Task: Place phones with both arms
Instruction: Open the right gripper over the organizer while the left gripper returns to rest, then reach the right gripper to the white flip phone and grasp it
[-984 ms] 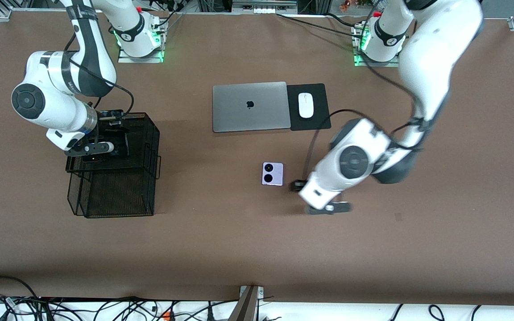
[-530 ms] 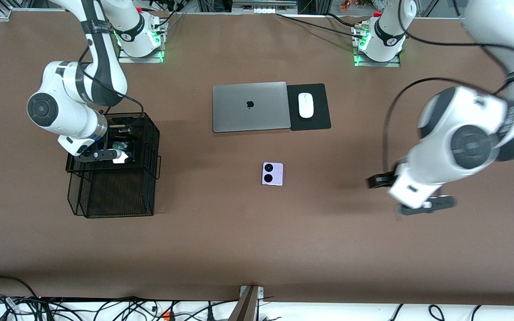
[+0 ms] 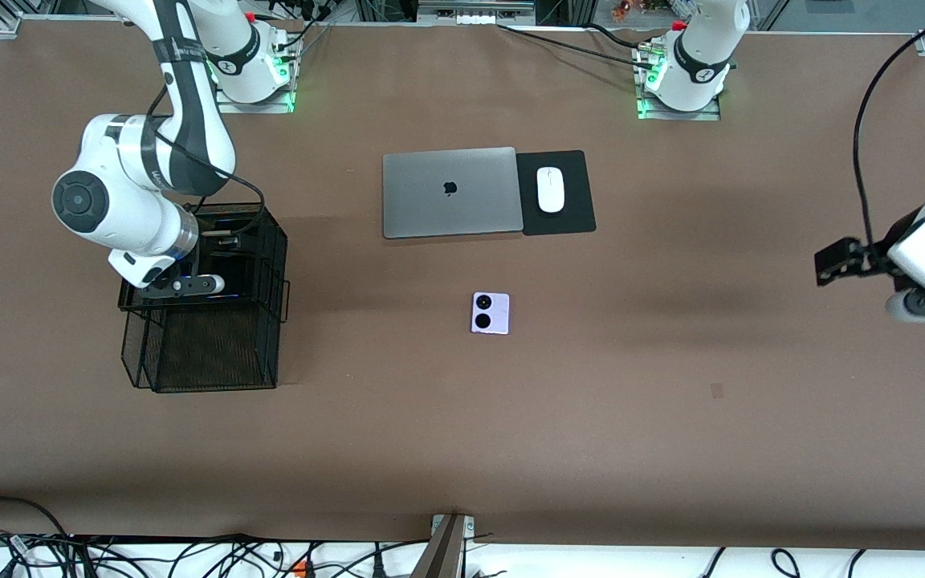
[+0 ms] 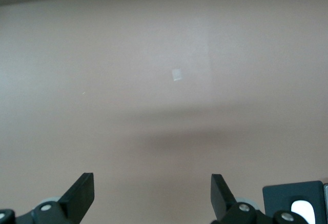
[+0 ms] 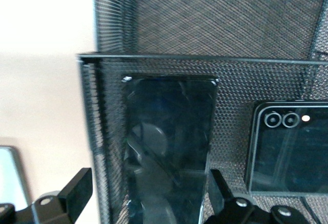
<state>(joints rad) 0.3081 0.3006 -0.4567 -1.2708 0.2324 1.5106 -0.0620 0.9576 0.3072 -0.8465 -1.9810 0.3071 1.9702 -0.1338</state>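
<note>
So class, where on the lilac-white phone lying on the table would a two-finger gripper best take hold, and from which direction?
Come straight down from above on the lilac-white phone and pinch its two longer side edges. It lies flat, camera circles up, with bare table all round it, so only the thin edges offer a grip, probably a shallow one.

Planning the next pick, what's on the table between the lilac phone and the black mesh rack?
Nothing: in the front view, only bare brown table lies between the lilac phone and the mesh rack.
</note>
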